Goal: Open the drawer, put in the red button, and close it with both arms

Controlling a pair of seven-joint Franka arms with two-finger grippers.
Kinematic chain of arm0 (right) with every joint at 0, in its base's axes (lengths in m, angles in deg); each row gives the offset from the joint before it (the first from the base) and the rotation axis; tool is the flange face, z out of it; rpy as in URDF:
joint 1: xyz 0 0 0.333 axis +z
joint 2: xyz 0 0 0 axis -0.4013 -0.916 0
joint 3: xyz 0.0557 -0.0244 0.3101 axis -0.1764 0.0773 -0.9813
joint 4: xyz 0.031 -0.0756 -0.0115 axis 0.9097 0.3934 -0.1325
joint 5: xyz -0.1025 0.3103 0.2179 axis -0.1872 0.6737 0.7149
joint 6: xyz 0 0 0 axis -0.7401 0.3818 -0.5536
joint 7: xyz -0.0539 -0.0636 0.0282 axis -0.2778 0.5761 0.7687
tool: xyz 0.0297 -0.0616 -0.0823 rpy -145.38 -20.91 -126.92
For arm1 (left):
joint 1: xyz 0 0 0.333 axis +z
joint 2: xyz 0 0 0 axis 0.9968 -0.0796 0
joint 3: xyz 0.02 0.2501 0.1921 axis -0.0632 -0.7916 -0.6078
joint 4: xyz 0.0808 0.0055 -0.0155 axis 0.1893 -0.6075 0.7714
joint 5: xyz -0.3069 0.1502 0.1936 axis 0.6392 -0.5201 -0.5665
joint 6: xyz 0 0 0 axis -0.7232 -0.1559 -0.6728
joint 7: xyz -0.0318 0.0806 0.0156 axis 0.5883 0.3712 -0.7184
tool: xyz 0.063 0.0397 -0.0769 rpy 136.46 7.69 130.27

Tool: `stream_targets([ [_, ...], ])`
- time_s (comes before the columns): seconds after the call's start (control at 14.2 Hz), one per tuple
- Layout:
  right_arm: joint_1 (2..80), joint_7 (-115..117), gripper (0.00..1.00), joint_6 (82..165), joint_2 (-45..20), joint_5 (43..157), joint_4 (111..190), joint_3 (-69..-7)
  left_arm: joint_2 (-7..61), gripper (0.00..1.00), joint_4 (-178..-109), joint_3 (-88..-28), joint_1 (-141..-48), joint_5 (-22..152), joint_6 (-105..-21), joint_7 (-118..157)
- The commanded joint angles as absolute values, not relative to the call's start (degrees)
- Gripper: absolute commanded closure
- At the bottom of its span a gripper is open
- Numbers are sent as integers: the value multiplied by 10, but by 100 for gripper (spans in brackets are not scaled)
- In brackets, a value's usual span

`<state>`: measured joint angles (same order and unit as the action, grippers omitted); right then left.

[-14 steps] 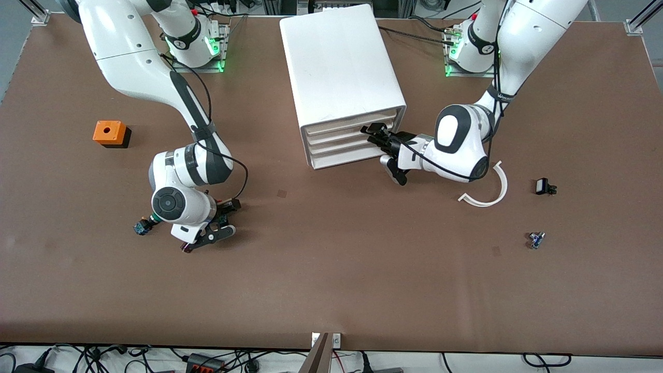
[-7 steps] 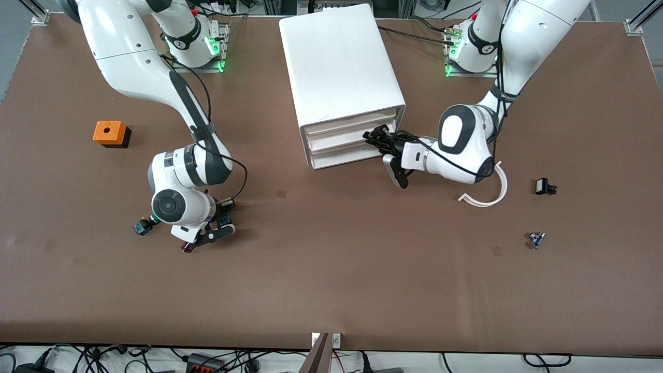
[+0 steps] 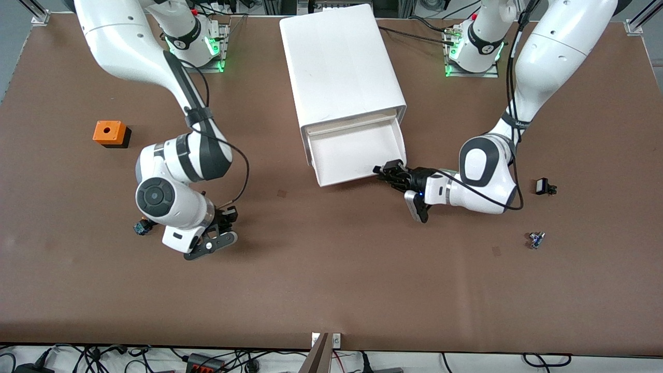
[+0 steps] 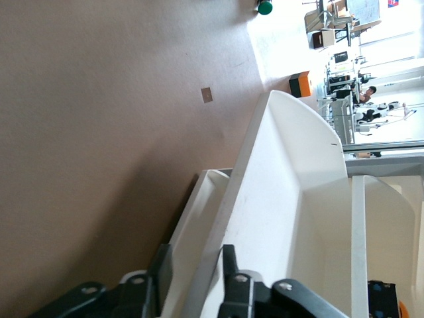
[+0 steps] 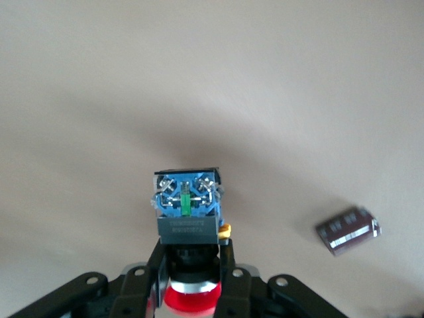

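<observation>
Drawer (image 3: 357, 155) pulled out, front between left gripper (image 3: 389, 171) fingers; button (image 5: 187, 212) pinched in right gripper (image 5: 189, 291), not yet carried to drawer; left gripper opening.

A robotics lab, by every sign; two white robot arms (image 3: 171, 155) bolted to metal base plates (image 3: 220, 49) lit green, flanking a white drawer cabinet (image 3: 339, 62) on a brown test table (image 3: 331, 290); aluminium framing beside the plates; cables (image 3: 222, 360) and a power strip below the table's near edge.
</observation>
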<state>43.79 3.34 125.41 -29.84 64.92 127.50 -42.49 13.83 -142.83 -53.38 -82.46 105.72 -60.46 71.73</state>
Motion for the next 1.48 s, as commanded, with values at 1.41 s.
stream_targets([
  [1.41, 701, -305, 100, 1159, -312, 724, 1173, -437, 141, 0, -1165, -552, -784, 436, -371, 378],
])
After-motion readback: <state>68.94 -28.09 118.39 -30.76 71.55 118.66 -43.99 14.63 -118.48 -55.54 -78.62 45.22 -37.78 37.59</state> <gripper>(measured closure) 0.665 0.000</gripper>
